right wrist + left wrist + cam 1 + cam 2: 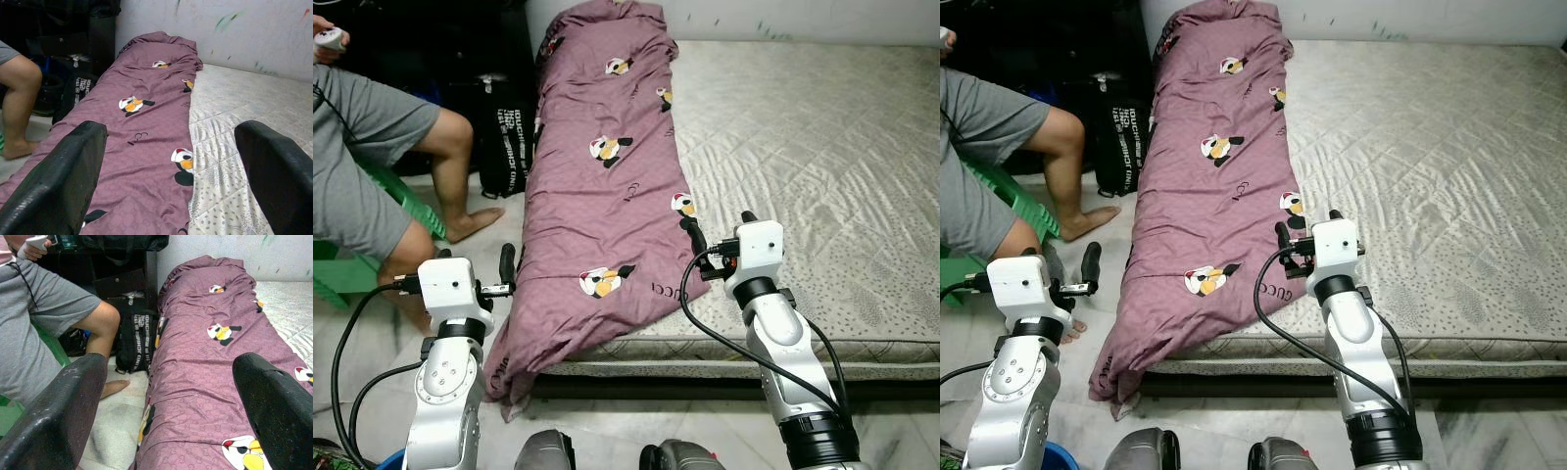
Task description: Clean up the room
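Observation:
A long purple blanket [602,186] printed with penguins lies along the left side of a grey quilted mattress [803,166]. Its near end hangs over the mattress's front left corner down to the floor [514,377]. My right gripper [719,227] hovers open over the blanket's near right edge, where blanket meets mattress, with nothing between its fingers. My left gripper [171,367] is held open in the air just left of the hanging blanket end, over the floor. One of its fingers [507,262] stands beside the cloth.
A person [372,166] sits on a green plastic chair [416,206] at the left, bare foot on the floor close to my left arm, holding a white controller [34,242]. A black backpack [504,147] leans by the bed. A pale wall backs the mattress.

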Robot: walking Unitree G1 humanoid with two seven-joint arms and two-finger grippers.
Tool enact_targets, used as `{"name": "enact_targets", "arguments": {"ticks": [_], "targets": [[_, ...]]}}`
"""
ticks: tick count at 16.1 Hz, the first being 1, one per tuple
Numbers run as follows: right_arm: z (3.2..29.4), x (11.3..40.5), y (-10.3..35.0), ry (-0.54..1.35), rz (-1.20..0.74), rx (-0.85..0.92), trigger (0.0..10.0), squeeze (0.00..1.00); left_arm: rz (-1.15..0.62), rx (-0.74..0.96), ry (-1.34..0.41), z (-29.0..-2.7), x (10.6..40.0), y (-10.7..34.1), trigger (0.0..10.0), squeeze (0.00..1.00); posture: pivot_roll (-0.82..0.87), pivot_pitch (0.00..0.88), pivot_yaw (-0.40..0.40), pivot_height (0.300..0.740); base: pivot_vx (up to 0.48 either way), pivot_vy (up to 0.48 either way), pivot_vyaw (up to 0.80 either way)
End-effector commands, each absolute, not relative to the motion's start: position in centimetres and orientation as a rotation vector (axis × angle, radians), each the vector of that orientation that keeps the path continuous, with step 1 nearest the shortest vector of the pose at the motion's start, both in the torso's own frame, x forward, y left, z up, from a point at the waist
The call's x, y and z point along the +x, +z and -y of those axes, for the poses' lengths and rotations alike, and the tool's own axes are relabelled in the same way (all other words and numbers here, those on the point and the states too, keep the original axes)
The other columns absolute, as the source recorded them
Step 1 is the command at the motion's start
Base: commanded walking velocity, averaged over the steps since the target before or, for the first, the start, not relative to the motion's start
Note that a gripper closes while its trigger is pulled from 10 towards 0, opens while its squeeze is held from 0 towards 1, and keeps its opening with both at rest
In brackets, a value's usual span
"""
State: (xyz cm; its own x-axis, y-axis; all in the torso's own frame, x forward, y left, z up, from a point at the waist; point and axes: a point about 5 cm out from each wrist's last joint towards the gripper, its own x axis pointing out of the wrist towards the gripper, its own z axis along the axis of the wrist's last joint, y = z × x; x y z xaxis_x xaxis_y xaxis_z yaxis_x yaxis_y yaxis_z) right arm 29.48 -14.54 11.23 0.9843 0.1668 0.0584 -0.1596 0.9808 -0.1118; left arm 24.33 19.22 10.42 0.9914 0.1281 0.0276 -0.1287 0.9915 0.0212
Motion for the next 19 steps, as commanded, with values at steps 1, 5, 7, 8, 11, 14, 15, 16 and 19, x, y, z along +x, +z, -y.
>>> {"name": "enact_targets", "arguments": {"ticks": [1,5,7,8,11,14,15,16,19], "targets": [[14.67,29.27,11.18,0.159,0.071,-0.103,10.0,0.00,0.023,0.024,0.132,-19.29,24.12,10.49,10.0,0.00,0.01,0.103,-0.003,0.683,0.000,0.000,0.00],[14.64,29.31,11.12,0.161,0.067,-0.102,10.0,0.00,0.022,0.023,0.132,-19.25,24.21,10.54,10.0,0.00,0.01,0.120,-0.007,0.638,0.000,0.000,0.00],[14.60,29.39,11.26,0.162,0.074,-0.101,10.0,0.00,0.022,0.023,0.135,-19.25,24.25,10.57,10.0,0.00,0.01,0.118,-0.009,0.613,0.000,0.000,0.00],[14.61,29.39,11.26,0.161,0.074,-0.101,10.0,0.00,0.023,0.023,0.135,-19.24,24.24,10.58,10.0,0.00,0.01,0.118,-0.009,0.613,0.000,0.000,0.00],[14.58,29.49,11.23,0.162,0.069,-0.107,10.0,0.00,0.030,0.013,0.121,-19.09,24.32,10.66,10.0,0.00,0.01,0.121,-0.012,0.613,0.000,0.000,0.00],[14.37,29.54,11.30,0.167,0.075,-0.108,10.0,0.00,0.031,0.008,0.102,-18.82,24.42,10.72,10.0,0.00,0.01,0.121,-0.011,0.613,0.000,0.000,0.00],[14.41,29.55,11.31,0.166,0.076,-0.109,10.0,0.00,0.031,0.007,0.101,-18.80,24.43,10.72,10.0,0.00,0.01,0.120,-0.011,0.613,0.000,0.000,0.00],[14.41,29.53,11.31,0.166,0.077,-0.110,10.0,0.00,0.036,-0.002,0.091,-18.70,24.45,10.76,10.0,0.00,0.01,0.119,-0.011,0.603,0.000,0.000,0.00],[14.38,29.45,11.32,0.170,0.080,-0.111,10.0,0.00,0.037,-0.006,0.091,-18.61,24.39,10.76,10.0,0.00,0.01,0.117,-0.013,0.575,0.000,0.000,0.00]]}}
